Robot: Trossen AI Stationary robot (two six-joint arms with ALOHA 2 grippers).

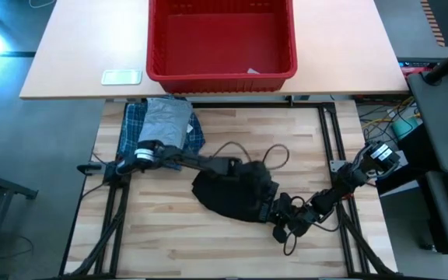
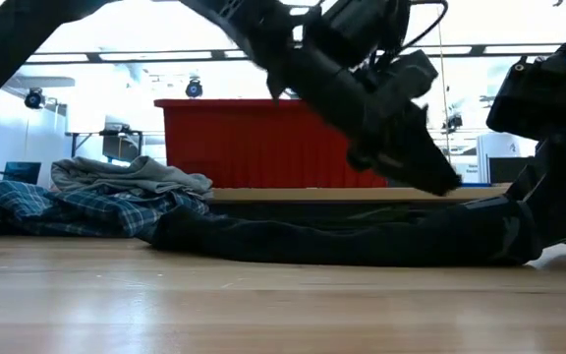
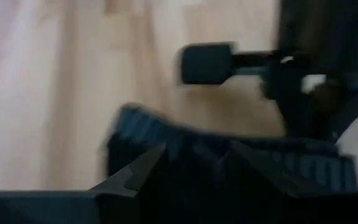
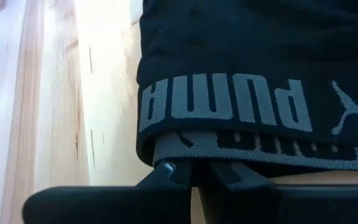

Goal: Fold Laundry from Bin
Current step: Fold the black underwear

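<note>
fingers of the left gripper [image 1: 267, 204] stand partly spread over the small black garment [image 1: 228, 194] at mid-table; whether they pinch cloth i cannot tell. left of it, at the table's far-left corner, the plaid shirt [image 1: 134, 124] lies bunched with the grey t-shirt [image 1: 168, 120] heaped on top. behind them the red bin [image 1: 221, 74] sits on a paler table, a small white card [image 1: 121, 76] beside it. on the right, the right gripper [image 4: 194, 177] is pressed together, nipping the garment's waistband [image 4: 229, 102], which reads "puma" with a leaping cat.
</note>
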